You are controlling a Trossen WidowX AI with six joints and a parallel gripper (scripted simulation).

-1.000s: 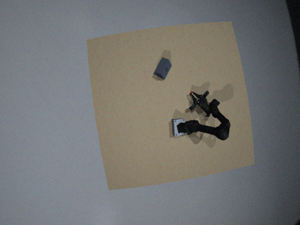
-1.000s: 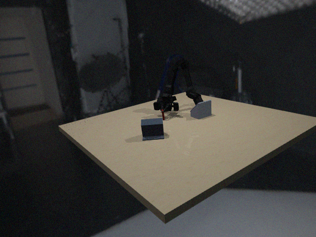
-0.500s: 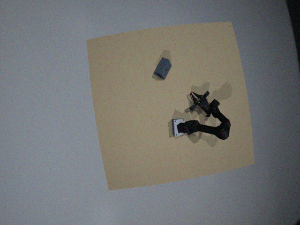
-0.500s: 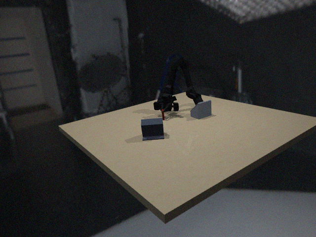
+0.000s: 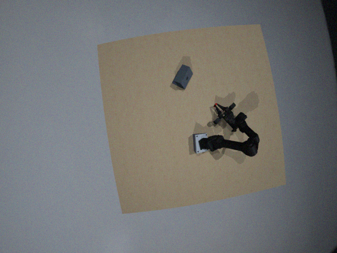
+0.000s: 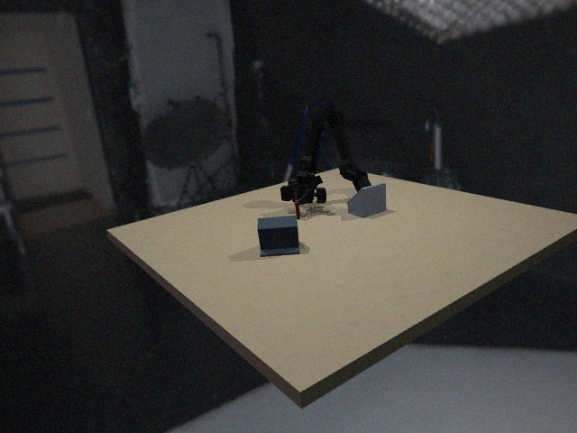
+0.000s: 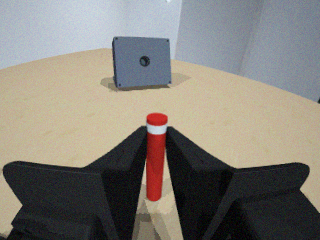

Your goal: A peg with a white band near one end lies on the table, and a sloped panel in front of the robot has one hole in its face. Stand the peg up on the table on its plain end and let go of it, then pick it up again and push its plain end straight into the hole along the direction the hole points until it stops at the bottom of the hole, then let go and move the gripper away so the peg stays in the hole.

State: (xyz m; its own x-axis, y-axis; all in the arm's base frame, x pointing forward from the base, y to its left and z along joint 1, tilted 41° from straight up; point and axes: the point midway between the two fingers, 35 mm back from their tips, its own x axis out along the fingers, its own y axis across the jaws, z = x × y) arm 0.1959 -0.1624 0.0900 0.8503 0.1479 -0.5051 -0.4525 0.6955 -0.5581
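Observation:
The red peg (image 5: 215, 104) (image 6: 297, 210) (image 7: 155, 160) has a white band near its upper end. My gripper (image 5: 215, 105) (image 6: 297, 202) (image 7: 156, 132) is shut on the peg near the band. The peg stands about upright, plain end down, close to the table; whether that end touches the table I cannot tell. The gripper reaches out low and nearly level. The blue-grey sloped panel (image 5: 181, 76) (image 6: 278, 235) (image 7: 129, 67) stands beyond the peg, its face toward the wrist camera. Its one dark hole (image 7: 144, 61) is near the middle of the face.
The wooden table (image 5: 144, 114) (image 6: 372, 280) (image 7: 60, 110) carries both. The arm's base sits on a pale wedge-shaped mount (image 5: 196, 148) (image 6: 370, 200), to the side of the gripper. The panel is some distance in front of the fingers.

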